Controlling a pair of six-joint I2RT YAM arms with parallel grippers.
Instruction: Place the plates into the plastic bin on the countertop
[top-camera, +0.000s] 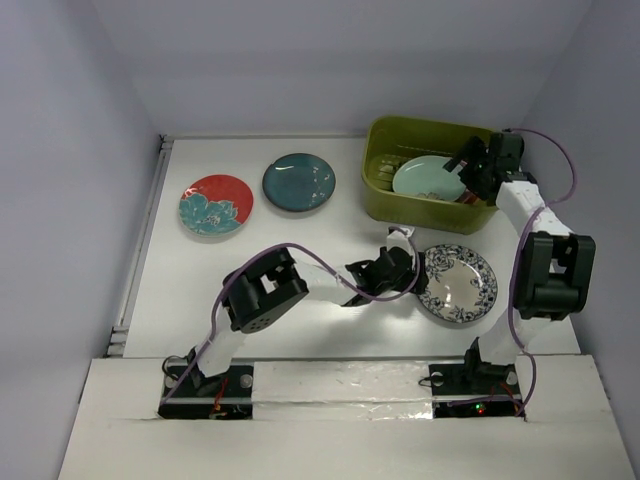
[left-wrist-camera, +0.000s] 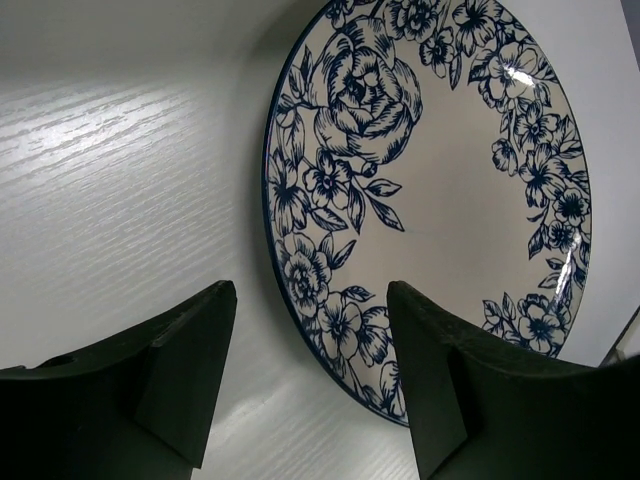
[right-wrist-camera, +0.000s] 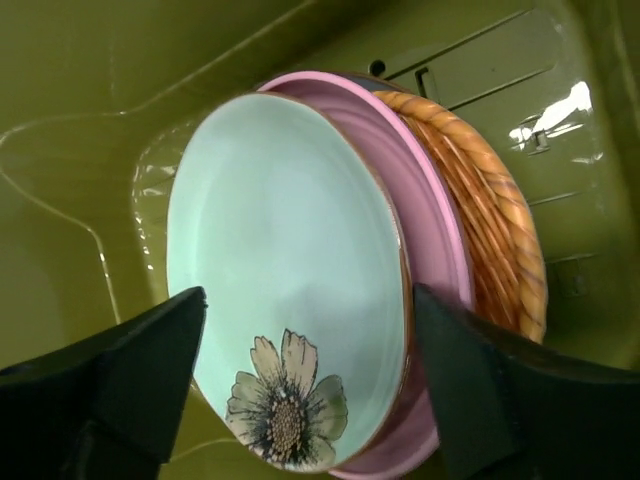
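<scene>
The olive-green plastic bin (top-camera: 420, 127) stands at the back right of the countertop (top-camera: 320, 235). In it the mint green plate (right-wrist-camera: 285, 250) lies on the pink plate (right-wrist-camera: 432, 225), which lies on the orange plate (right-wrist-camera: 495, 225). My right gripper (right-wrist-camera: 308, 295) hangs open above the mint plate inside the bin (right-wrist-camera: 110, 90). The white-and-blue plate (top-camera: 458, 283) lies flat at the front right. My left gripper (left-wrist-camera: 310, 295) is open at that plate's (left-wrist-camera: 450, 190) left rim, one finger over it. The red plate (top-camera: 216, 204) and dark teal plate (top-camera: 299, 182) lie at the back left. The grey plate is hidden.
Pale lavender walls (top-camera: 70, 200) close in the table on the left, back and right. A white ledge (top-camera: 330, 400) carries both arm bases at the near edge. The right arm's purple cable (top-camera: 560, 160) loops beside the bin.
</scene>
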